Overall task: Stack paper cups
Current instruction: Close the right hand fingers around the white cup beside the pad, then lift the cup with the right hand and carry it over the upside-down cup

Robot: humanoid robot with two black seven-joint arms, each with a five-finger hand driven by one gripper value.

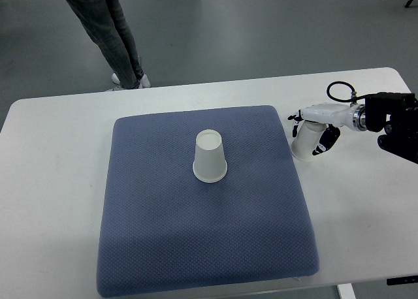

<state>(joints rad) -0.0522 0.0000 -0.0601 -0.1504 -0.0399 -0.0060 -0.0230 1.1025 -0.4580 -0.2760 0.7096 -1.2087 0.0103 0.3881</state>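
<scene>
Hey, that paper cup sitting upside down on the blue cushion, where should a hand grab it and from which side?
Grip the upside-down cup around its tapered side wall, about mid-height, fingers on opposite sides. It stands alone mid-cushion, so any side is open; coming from the right probably suits best, since the right hand, already closed on another cup, is there.

Two paper cups (209, 157) (304, 144), one blue cushion (196, 247), one table (52, 181), one person (108, 25).
</scene>
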